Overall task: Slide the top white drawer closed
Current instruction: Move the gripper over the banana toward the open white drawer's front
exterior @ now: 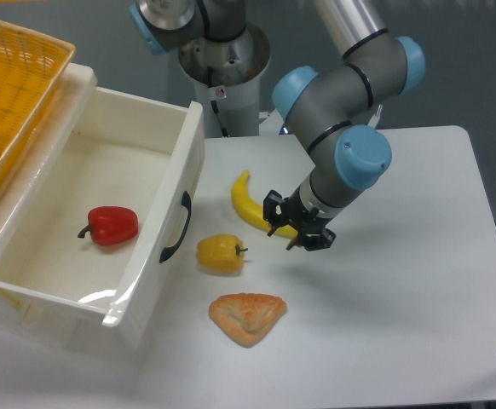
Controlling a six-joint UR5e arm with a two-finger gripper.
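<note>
The top white drawer (77,175) stands pulled out at the left, its front panel carrying a curved black handle (176,227) that faces the table. A red pepper (112,225) lies inside it. My gripper (294,227) hangs over the table to the right of the drawer front, above the near end of a yellow banana (255,204). Its fingers are apart and hold nothing. About a hand's width of table separates the gripper from the handle.
A yellow pepper (220,254) sits just in front of the drawer handle. A triangular pastry (248,317) lies nearer the front edge. A yellow woven basket (14,72) rests on top at the far left. The arm's base (224,60) stands behind the drawer's corner.
</note>
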